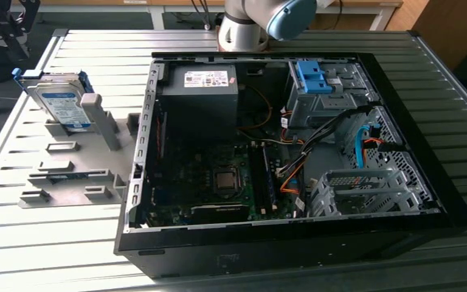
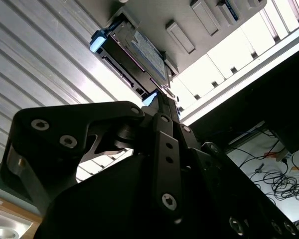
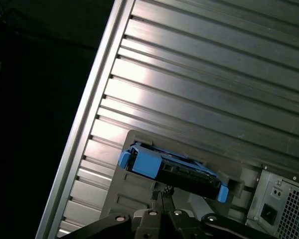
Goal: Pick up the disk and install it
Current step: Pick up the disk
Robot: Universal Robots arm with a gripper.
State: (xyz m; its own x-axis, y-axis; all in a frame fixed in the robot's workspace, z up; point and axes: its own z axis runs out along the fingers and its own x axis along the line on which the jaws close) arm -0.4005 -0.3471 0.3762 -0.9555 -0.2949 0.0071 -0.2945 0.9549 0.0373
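Note:
The disk [image 1: 59, 103] stands on edge in a grey holder [image 1: 79, 176] at the exterior view's left, with its white-and-blue label facing out and a blue frame round its edges. In both wrist views the disk [image 2: 139, 55] [image 3: 169, 167] lies beyond my gripper's tips and apart from them. My gripper [image 2: 164, 94] [image 3: 163, 191] is shut, its fingers pressed together with nothing between them. In the exterior view the arm's base [image 1: 245, 24] stands at the far edge of the table.
An open black computer case [image 1: 428, 201] lies flat beside the holder, to its right in the exterior view. It holds a grey power supply [image 1: 201, 85], a motherboard [image 1: 217, 176], cables and a drive bay with a blue clip [image 1: 313, 76]. The table [image 1: 452, 109] is ribbed metal.

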